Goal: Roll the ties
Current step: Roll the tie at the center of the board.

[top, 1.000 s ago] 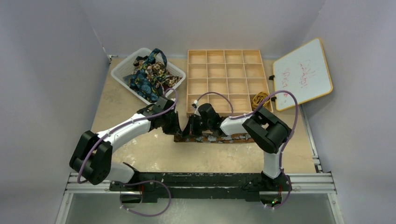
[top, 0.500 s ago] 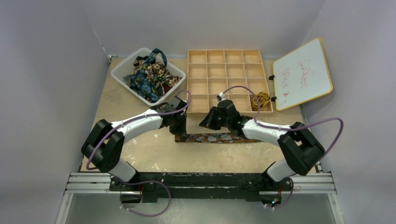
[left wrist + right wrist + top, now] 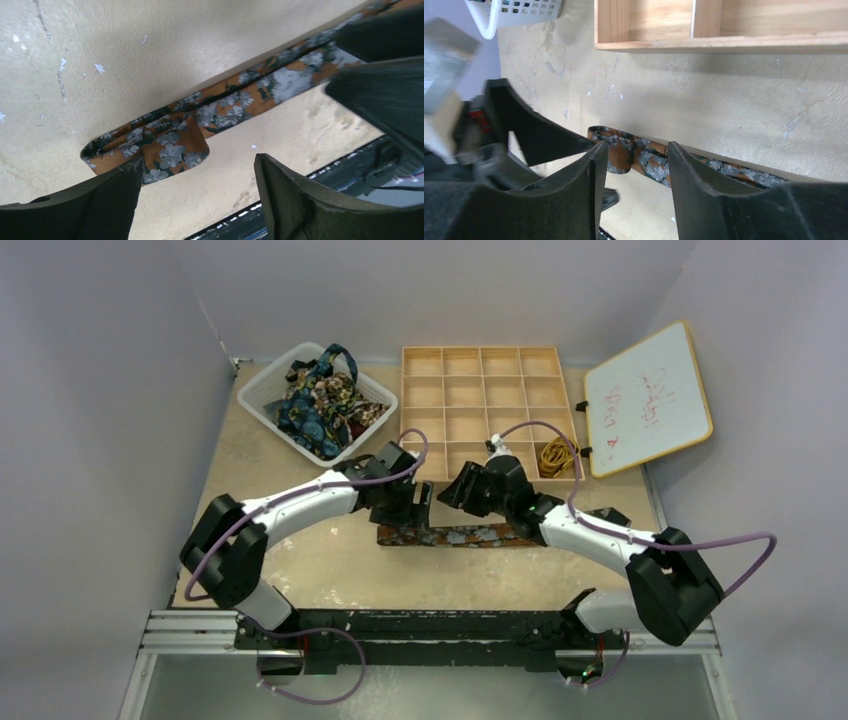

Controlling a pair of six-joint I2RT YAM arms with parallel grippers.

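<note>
My left and right jaws stand apart, empty, over the brown tie (image 3: 170,150) — its end folded over; next, I'd pinch that fold and roll along.

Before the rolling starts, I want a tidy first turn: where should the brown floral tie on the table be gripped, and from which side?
I'd take the brown floral tie at its folded-over end, under the open left gripper. Come straight down, straddling its narrow width: the strip lies flat, and only that doubled end offers thickness to pinch.
</note>
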